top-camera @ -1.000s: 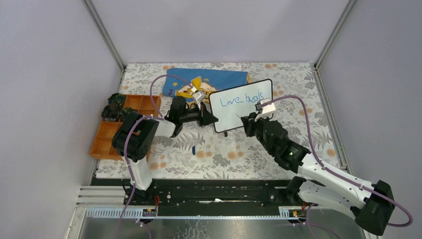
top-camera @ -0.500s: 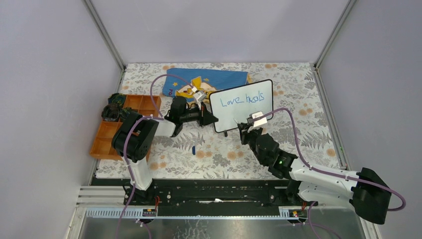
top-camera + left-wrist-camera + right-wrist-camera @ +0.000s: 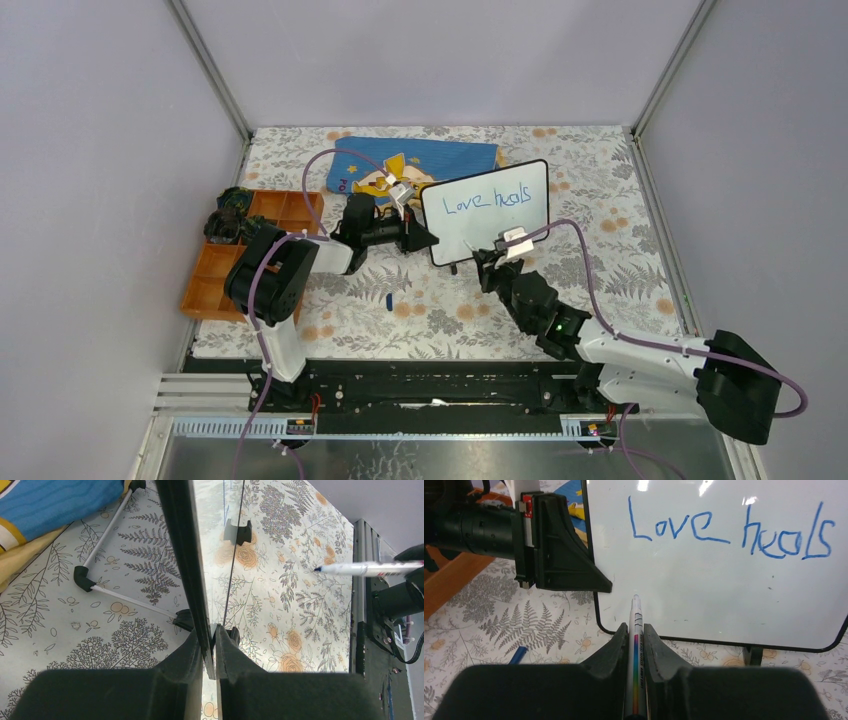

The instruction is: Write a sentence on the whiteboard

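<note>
Whiteboard (image 3: 487, 212): a small glossy white panel with a thin black rim and rounded corners. It stands tilted at mid-worktop, toward the back, face to the arms. Seen from the left wrist, a thin wire stand (image 3: 107, 545) with black feet props it from behind.

Sentence (image 3: 729, 527): thin blue marker handwriting on one line across the upper part of the panel, reading "Love heals". The lower part of the face is plain white with a few small specks.

Left tool (image 3: 210, 641): fingers together, clamped on the whiteboard's left rim near the bottom corner.

Right tool (image 3: 635, 632): fingers pinched on a white marker (image 3: 636, 611) with a rainbow stripe along its barrel. The tip aims at the lower left of the panel. The left wrist view shows the tip apart from the face.

Surface: the worktop (image 3: 620, 200) carries a pale cover printed with ferns and orange flowers. Plain light grey walls close it on three sides, with metal posts at the back corners.

Edges and room: a blue cloth (image 3: 450, 157) with a yellow figure lies just behind the whiteboard. An orange compartment tray (image 3: 215, 285) sits at the left edge, with dark items at its far end. A small blue cap (image 3: 388, 299) lies in front of the left arm. Bare print shows right of the whiteboard and along the near side.
</note>
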You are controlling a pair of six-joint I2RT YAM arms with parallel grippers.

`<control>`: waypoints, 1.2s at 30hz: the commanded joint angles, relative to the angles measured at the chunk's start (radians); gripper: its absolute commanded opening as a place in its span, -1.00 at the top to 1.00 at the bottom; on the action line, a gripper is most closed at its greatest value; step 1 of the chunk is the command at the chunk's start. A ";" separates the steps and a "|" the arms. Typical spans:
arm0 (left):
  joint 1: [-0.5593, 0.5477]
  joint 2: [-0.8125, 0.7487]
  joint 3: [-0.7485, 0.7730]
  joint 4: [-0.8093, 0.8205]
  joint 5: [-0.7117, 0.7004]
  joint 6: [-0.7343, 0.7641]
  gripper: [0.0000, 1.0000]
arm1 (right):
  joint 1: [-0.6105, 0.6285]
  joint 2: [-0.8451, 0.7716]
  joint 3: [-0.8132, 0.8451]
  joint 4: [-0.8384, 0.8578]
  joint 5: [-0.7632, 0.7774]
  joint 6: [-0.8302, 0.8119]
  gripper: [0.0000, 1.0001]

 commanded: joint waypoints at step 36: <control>-0.021 0.054 -0.031 -0.201 -0.065 0.108 1.00 | -0.100 0.280 0.117 0.114 -0.023 0.210 1.00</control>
